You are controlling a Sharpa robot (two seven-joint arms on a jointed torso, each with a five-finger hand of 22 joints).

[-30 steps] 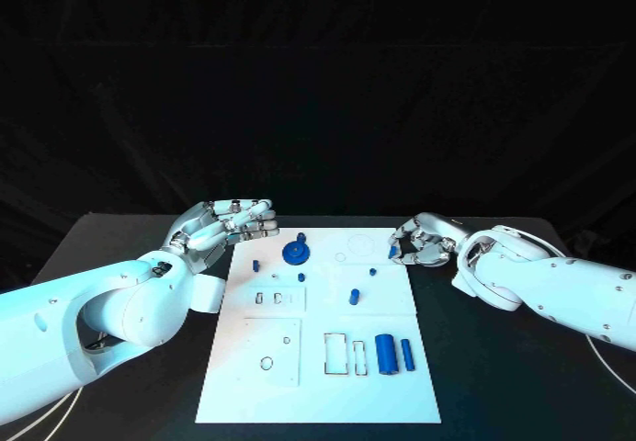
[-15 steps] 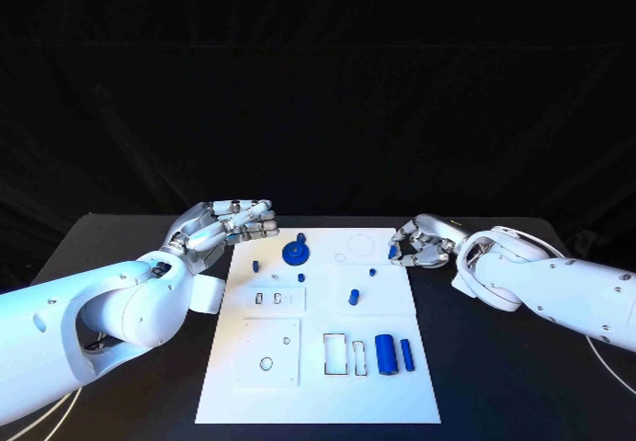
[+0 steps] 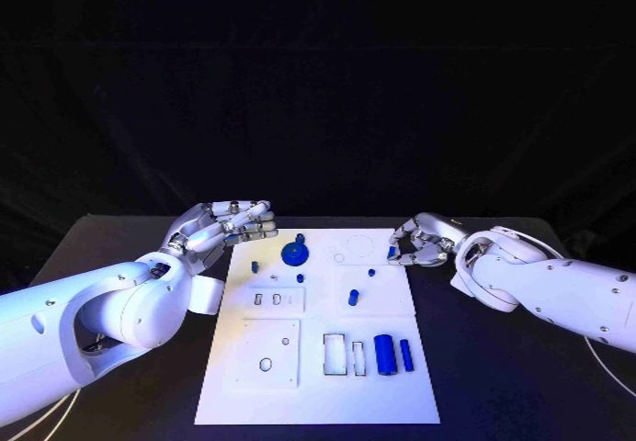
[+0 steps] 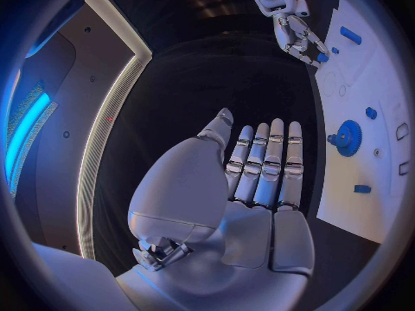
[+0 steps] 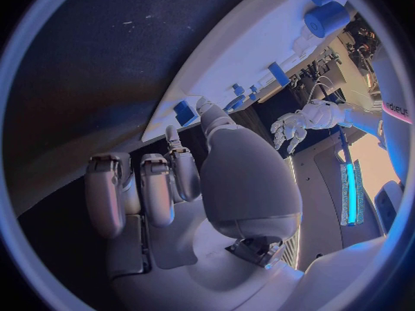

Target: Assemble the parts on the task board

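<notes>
Right hand (image 3: 422,246) pinches small blue part (image 3: 393,250); left hand (image 3: 222,225) empty.

Curled fingers screen a blue part at the board's far right corner

The right hand (image 3: 422,246) partly hides the blue part (image 3: 393,251); whether it grips it cannot be told.

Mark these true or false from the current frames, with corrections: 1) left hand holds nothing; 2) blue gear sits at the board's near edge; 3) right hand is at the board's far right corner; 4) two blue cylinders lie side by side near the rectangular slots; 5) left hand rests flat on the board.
1) Silver left hand holds nothing: true.
2) False: the round blue gear sits near the far end of the white task board.
3) Silver right hand is at that corner: true.
4) Large blue cylinder and thin blue cylinder lie side by side: true.
5) False: it is beside the board's far left corner.
</notes>
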